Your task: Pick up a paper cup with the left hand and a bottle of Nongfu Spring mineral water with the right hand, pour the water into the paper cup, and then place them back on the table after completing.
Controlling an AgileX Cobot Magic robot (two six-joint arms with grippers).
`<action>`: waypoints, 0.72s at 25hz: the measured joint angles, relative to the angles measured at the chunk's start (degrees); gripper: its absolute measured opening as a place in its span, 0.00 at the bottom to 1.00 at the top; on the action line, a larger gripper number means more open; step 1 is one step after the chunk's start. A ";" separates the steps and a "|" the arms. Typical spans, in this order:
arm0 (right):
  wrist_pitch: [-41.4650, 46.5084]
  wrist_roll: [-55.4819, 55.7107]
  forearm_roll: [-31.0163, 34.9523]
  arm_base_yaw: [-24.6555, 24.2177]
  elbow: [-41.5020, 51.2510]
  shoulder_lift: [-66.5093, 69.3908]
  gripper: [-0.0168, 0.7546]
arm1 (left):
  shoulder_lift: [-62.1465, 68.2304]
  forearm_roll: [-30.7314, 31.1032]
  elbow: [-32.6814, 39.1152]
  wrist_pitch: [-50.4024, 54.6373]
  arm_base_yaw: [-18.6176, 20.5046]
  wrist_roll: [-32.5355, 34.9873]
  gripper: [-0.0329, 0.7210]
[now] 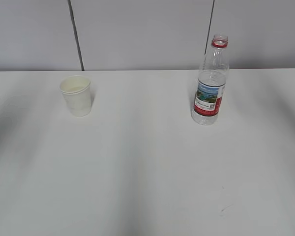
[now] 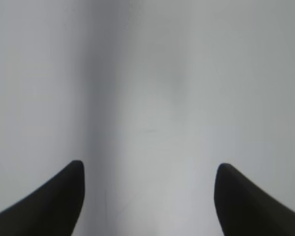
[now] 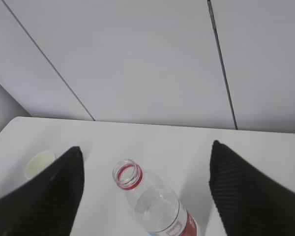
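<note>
A white paper cup (image 1: 76, 95) stands upright at the back left of the white table (image 1: 147, 172). An uncapped clear bottle (image 1: 211, 81) with a red neck ring and a red and blue label stands upright at the back right. No arm shows in the exterior view. In the right wrist view my right gripper (image 3: 145, 164) is open above the bottle (image 3: 152, 201), whose mouth lies between the black fingertips (image 3: 236, 187) without touching them; the cup (image 3: 39, 163) shows at the left. My left gripper (image 2: 148, 179) is open over bare table, holding nothing.
A grey panelled wall (image 1: 147, 29) with dark vertical seams rises behind the table's far edge. Soft shadows fall across the tabletop at left and right.
</note>
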 joint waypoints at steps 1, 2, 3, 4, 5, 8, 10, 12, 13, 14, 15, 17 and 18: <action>0.00 0.00 0.00 0.00 1.24 -0.92 0.78 | -1.17 0.00 0.00 0.07 0.00 0.00 0.71; 0.11 0.00 0.00 0.00 2.24 -1.75 0.78 | -2.78 0.00 0.00 0.09 0.00 0.00 0.70; 0.11 0.00 0.00 0.00 3.45 -2.95 0.78 | -4.55 0.00 0.00 0.21 0.00 0.00 0.70; 0.11 0.00 0.00 0.00 4.45 -3.82 0.78 | -6.47 0.00 0.13 0.21 0.00 0.04 0.70; 0.11 0.00 0.00 0.00 5.80 -4.87 0.78 | -8.17 -0.11 0.48 0.28 0.00 0.06 0.70; 0.20 0.00 0.00 0.00 8.94 -7.83 0.78 | -14.47 -1.10 3.15 0.56 0.00 0.55 0.69; 0.20 0.00 0.00 0.00 10.75 -9.69 0.78 | -19.19 -1.74 5.69 0.94 0.00 1.23 0.69; 0.09 0.00 0.00 0.00 12.39 -11.15 0.78 | -23.58 -2.06 7.83 1.27 0.00 1.53 0.69; -0.01 0.00 0.00 0.00 13.43 -11.84 0.78 | -25.98 -2.06 8.92 1.39 0.00 1.58 0.69; -0.01 0.00 0.00 0.00 14.12 -12.29 0.78 | -28.43 -2.06 9.97 1.40 0.00 1.58 0.69; -0.01 0.00 0.00 0.00 14.72 -12.59 0.78 | -30.90 -2.06 10.87 1.53 0.00 1.58 0.69; -0.01 0.00 0.00 0.00 15.79 -13.10 0.78 | -35.55 -2.06 13.24 1.53 0.00 1.78 0.69; -0.01 0.00 0.00 0.00 16.09 -13.18 0.78 | -38.08 -2.06 14.62 1.62 0.00 1.84 0.69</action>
